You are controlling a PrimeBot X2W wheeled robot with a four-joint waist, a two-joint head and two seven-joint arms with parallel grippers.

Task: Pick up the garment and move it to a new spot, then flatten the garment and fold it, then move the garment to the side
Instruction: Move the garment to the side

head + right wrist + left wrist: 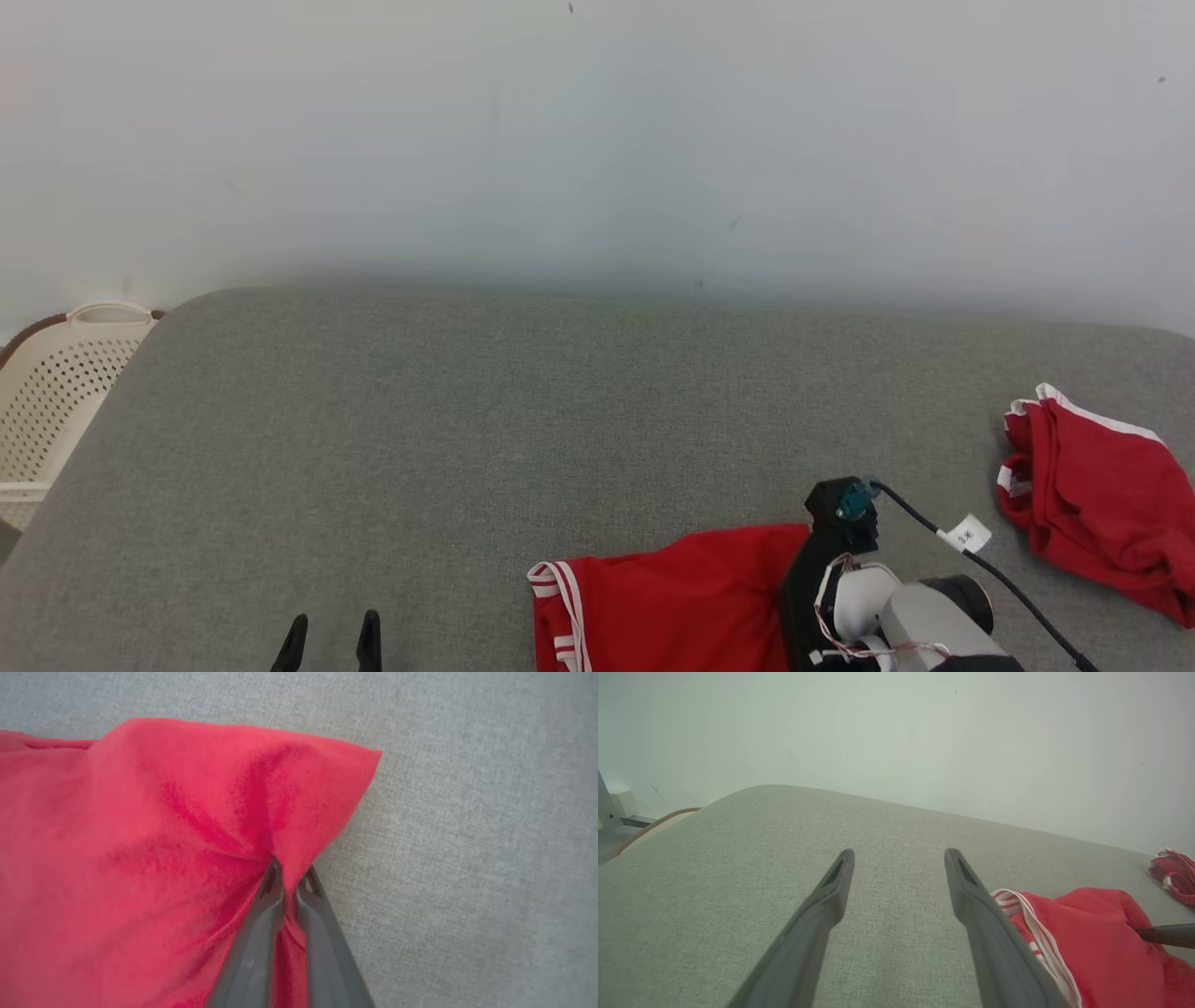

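Observation:
A red garment (672,597) with white stripes along its hem lies at the near edge of the grey padded surface (467,420). The right wrist view shows my right gripper (287,872) shut on a pinched fold of this garment (163,835) near its corner, with cloth bunched between the fingers. In the head view the right arm's wrist (840,560) covers that corner. My left gripper (331,639) stands open at the lower left, holding nothing. In its own view the left gripper (899,858) hovers over bare grey fabric, the garment (1092,942) just to its right.
A second red garment (1102,504) with white trim lies crumpled at the far right edge. A cream perforated laundry basket (51,401) stands beyond the surface's left edge. A pale wall rises behind the surface.

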